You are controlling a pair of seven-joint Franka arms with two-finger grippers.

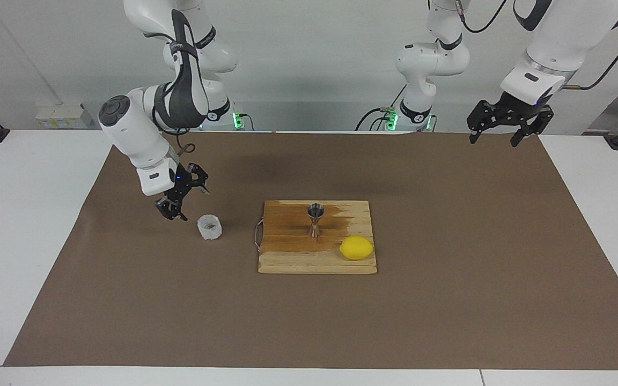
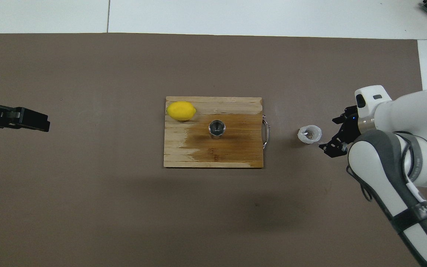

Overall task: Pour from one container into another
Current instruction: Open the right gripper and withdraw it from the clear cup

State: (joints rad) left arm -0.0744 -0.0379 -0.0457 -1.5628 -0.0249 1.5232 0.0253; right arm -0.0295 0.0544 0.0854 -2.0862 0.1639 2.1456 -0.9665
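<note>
The whitish crinkled plastic cup (image 1: 210, 227) stands upright on the brown mat, beside the board toward the right arm's end; it also shows in the overhead view (image 2: 309, 134). The steel jigger (image 1: 316, 220) stands upright in the middle of the wooden cutting board (image 1: 298, 260), and the overhead view shows its open top (image 2: 217, 128). My right gripper (image 1: 188, 199) is open and empty, low over the mat just beside the cup and apart from it; the overhead view shows it too (image 2: 330, 135). My left gripper (image 1: 494, 140) is open and empty, and that arm waits raised over the left arm's end of the mat.
A yellow lemon (image 1: 356, 247) lies on the board's corner, farther from the robots than the jigger. The board (image 2: 198, 155) has a metal handle (image 2: 266, 131) on the edge facing the cup. The brown mat (image 1: 448, 300) covers the white table.
</note>
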